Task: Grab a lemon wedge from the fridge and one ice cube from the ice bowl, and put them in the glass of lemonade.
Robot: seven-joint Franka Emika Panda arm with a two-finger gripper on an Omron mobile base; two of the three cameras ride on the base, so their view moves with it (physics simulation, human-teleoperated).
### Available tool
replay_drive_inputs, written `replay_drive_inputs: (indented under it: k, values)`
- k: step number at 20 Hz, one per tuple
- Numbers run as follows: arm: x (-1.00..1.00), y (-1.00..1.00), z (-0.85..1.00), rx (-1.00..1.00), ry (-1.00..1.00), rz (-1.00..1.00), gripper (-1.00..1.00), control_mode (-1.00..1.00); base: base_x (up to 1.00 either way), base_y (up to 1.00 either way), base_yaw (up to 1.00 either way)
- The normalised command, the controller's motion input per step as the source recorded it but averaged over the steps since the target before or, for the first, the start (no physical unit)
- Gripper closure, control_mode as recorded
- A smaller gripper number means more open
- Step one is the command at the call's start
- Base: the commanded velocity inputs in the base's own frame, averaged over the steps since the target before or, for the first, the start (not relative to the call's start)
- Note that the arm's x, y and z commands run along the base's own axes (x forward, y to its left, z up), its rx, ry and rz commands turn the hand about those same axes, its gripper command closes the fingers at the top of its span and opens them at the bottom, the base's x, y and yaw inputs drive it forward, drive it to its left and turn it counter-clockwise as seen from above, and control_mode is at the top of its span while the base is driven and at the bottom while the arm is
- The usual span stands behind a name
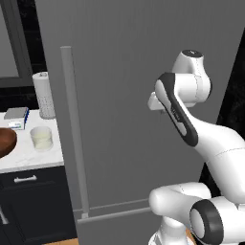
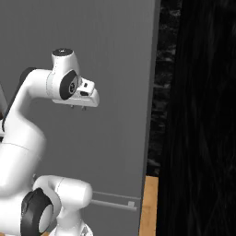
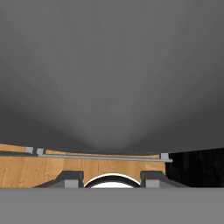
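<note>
With fingers apart and empty, the gripper (image 3: 112,178) should reach sideways to the closed tall grey fridge's (image 1: 124,72) long vertical grey bar handle (image 1: 74,134).

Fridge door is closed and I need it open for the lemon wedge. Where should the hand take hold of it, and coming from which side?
Grip the long vertical bar handle on the fridge, around mid-height. It stands off the door near the edge beside the counter, so fingers should fit around it. Come straight at the door front with the hand turned so the fingers straddle the bar horizontally; the hand now sits well toward the other edge.
</note>
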Motion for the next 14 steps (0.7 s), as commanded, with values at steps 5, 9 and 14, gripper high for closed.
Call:
replay_drive_inputs:
  k: [5,9,14]
  values:
    - [-0.16,0.0,0.0,0.0,-0.05,0.0,-1.0,-1.0,0.0,0.0,0.0]
    - [-0.23,0.0,0.0,0.0,-0.06,0.0,-1.0,-1.0,0.0,0.0,0.0]
    - [0.0,0.0,0.0,0.0,0.0,0.0,-1.0,1.0,-0.05,0.48,0.01]
